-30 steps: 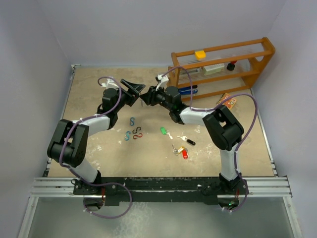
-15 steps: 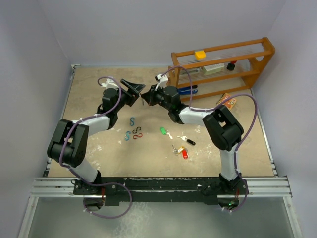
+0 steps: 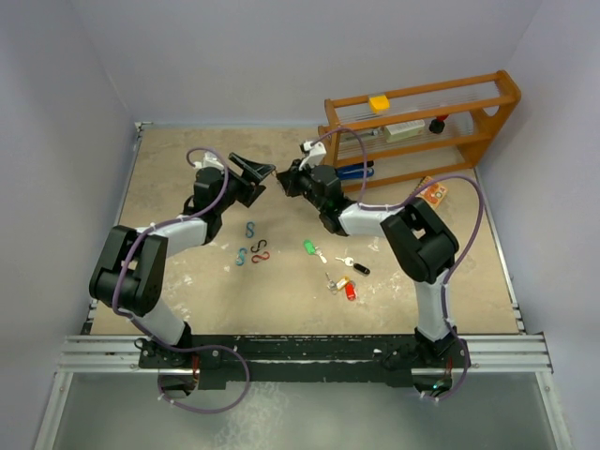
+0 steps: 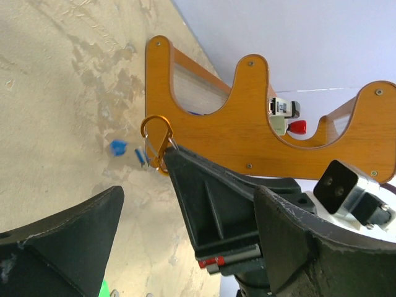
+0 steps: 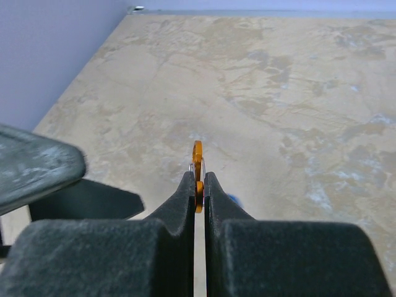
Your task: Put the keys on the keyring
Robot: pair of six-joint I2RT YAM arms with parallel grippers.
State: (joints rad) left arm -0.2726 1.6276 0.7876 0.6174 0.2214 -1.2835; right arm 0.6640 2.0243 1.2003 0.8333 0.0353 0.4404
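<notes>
Top external view shows both arms reaching toward each other just off the end of the wooden rack [image 3: 450,91] that faces the left arm's side. The right hand [image 3: 286,178] is pressed together on the keyring [image 4: 156,143], an orange carabiner-shaped clip. In the right wrist view its two fingers pinch the clip's lower end edge-on, and the rest of the loop stands out past the fingertips. The left wrist view sets the keyring in front of the rack's end panel, raised off the tabletop [image 3: 422,291]. A blue-tagged key [image 4: 117,147] shows just beside it with a thin silver ring between them. It seems to hang from the clip, though the joint is too small to tell for sure. The left hand [image 3: 258,178] is spread wide and holds nothing. It faces the right hand from the side away from the rack, close but apart from it. The other keys lie on the tabletop in front of the rack, toward the arm bases. The green key [image 3: 309,247] is farthest along toward the left arm's side, and the black key [image 3: 360,269] is near it. The red key [image 3: 351,292] and yellow key [image 3: 341,282] touch each other, farthest from the rack. A few S-shaped clips [image 3: 260,250] lie well apart from the rack, beyond the green key.
</notes>
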